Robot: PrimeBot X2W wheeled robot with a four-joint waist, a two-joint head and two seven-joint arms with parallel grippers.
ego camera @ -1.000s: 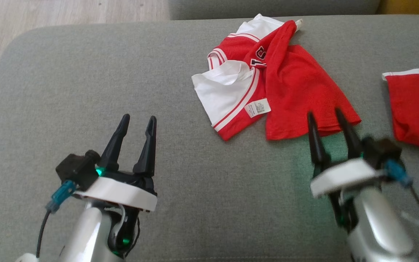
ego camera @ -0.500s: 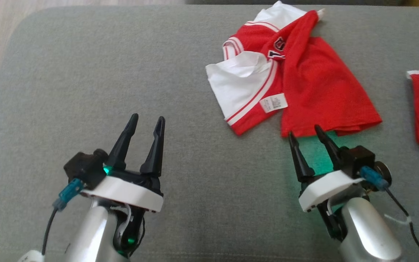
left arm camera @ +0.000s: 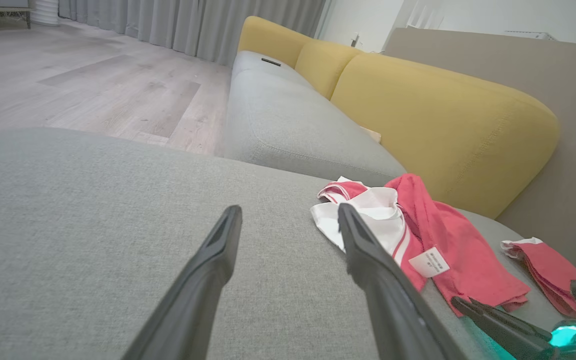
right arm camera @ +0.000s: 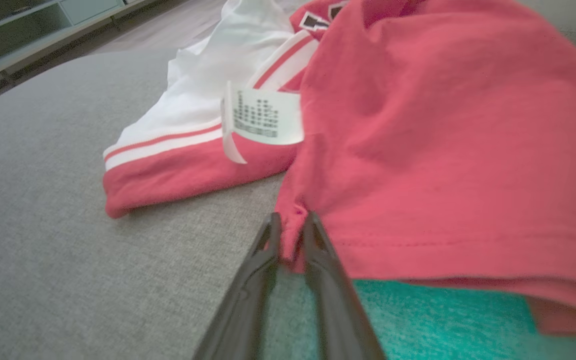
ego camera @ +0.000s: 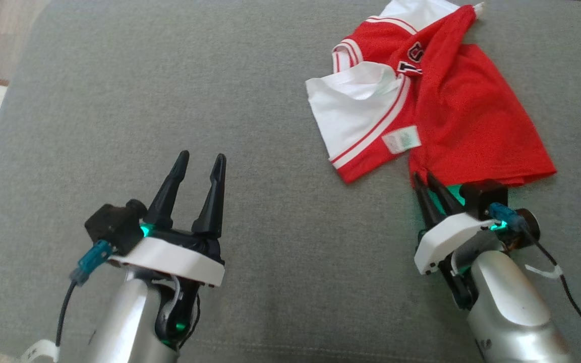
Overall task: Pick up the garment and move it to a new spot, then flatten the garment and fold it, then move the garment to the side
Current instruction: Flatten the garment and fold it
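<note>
On grey sofa cushion (ego camera: pixel 270 166) | red-and-white jersey (ego camera: pixel 472 116): near hem corner at right gripper (ego camera: pixel 425 180) tips, body stretching beyond | right gripper pinching that corner | left gripper (ego camera: pixel 203 162) spread, well apart

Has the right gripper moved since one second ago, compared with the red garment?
Yes. Against the red garment, the right gripper has shifted leftward along the lower hem to its left corner.
</note>
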